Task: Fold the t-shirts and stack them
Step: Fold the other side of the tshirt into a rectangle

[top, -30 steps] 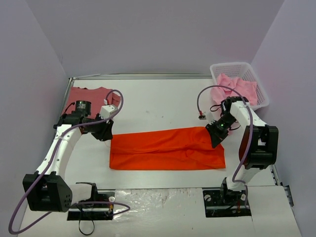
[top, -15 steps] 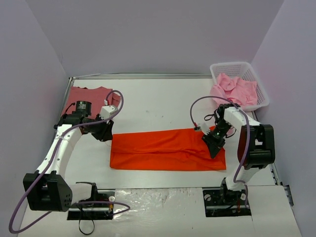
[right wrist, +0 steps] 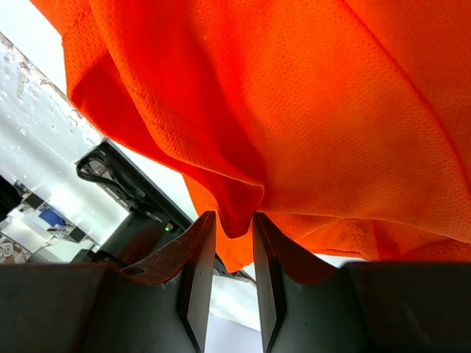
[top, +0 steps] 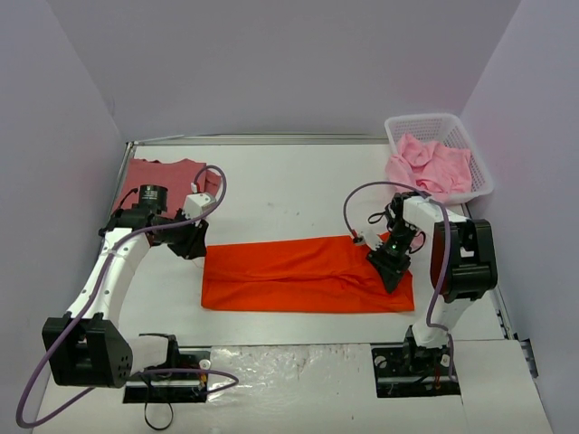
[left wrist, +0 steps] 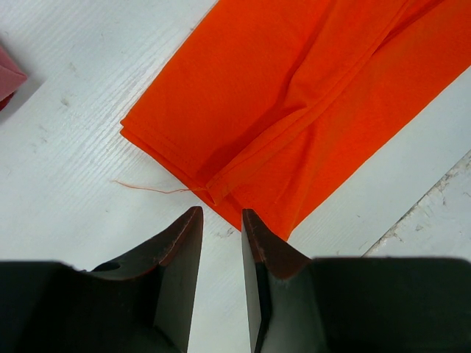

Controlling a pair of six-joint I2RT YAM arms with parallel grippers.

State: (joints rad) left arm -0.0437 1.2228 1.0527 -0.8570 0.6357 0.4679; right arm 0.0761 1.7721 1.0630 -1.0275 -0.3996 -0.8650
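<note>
A bright orange-red t-shirt (top: 298, 271) lies folded into a long band across the middle of the table. My left gripper (top: 192, 244) hovers just off its left end. In the left wrist view the left gripper (left wrist: 219, 213) is open by a narrow gap with only bare table between its fingers, and the shirt's edge (left wrist: 294, 110) lies just beyond the tips. My right gripper (top: 389, 264) is down on the shirt's right end. In the right wrist view the right gripper (right wrist: 234, 215) has its jaws apart, and a loose fold of the orange cloth (right wrist: 294, 110) hangs in the gap.
A dusty rose-red shirt (top: 167, 174) lies flat at the back left, and its corner shows in the left wrist view (left wrist: 9, 77). A white lattice basket (top: 425, 119) at the back right holds light pink shirts (top: 432, 165). Both arm bases stand at the near edge.
My right gripper has swung down and left onto the shirt's right end and its jaws have parted. The raised right end now lies flat. The left arm has not moved.
</note>
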